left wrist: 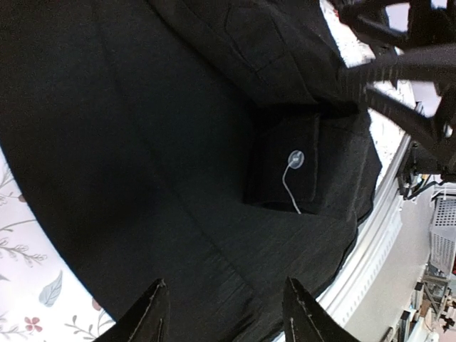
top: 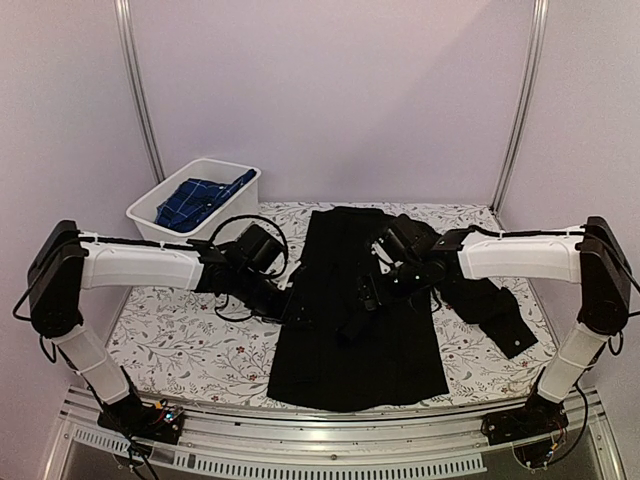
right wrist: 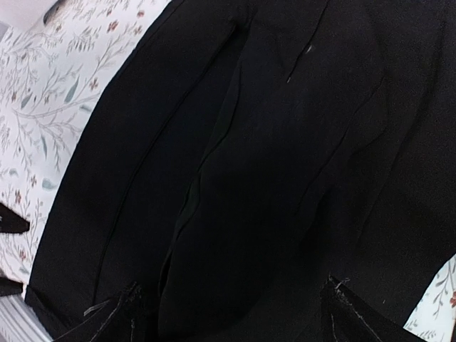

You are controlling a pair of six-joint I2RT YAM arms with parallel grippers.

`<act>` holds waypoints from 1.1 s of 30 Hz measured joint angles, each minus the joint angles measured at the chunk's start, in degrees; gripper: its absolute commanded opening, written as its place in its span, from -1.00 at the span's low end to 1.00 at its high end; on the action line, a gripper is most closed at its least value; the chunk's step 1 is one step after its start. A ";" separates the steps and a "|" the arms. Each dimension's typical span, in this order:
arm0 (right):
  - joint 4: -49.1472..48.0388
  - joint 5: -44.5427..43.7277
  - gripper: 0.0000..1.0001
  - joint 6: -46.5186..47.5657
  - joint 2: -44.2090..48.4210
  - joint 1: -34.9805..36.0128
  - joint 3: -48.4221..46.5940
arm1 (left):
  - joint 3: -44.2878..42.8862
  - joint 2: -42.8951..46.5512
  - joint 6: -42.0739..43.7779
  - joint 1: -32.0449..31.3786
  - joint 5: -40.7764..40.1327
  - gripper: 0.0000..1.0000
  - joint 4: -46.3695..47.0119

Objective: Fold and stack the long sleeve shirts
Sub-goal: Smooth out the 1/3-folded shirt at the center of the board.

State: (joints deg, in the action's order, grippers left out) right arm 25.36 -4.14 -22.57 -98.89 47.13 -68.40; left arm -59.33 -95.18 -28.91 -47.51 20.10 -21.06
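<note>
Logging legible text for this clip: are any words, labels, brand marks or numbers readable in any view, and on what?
None: no view shows readable text.
The black shirt: no tag or print visible; its pale button bears no legible mark.
The plaid shirt in the white tub: no label seen.
The floral tablecloth: pattern only, no lettering.

White tub (top: 205, 163) at back left. Floral table cover (top: 180, 335) spreads right of the tub and nearer. Metal rail (top: 330, 425) well apart, near edge. Pole (top: 140, 90) just behind the tub, second pole (top: 520, 100) far right. Pale wall (top: 330, 90) behind.
</note>
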 measured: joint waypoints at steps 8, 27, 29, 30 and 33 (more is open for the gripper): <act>0.66 2.45 0.86 -12.44 4.28 5.90 3.43 | 1.95 -0.39 -4.48 1.51 5.70 0.06 8.11; -7.96 6.10 -0.98 -32.04 2.29 8.33 9.18 | 17.75 0.44 -16.37 1.81 13.00 0.05 28.24; -7.96 6.60 -1.00 -31.95 2.32 8.31 8.83 | 17.81 0.46 -17.92 2.03 13.94 0.09 30.38; -8.00 7.02 -1.00 -31.76 2.34 8.31 8.44 | 17.97 0.57 -18.62 2.32 14.43 0.13 31.52; -9.70 9.09 -1.00 -31.06 2.80 8.31 6.97 | 19.65 1.75 -21.42 4.44 16.81 0.25 35.43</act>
State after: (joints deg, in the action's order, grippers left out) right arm 15.66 4.95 -53.63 -96.09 55.44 -61.43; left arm -39.68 -93.43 -50.33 -43.07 36.91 14.37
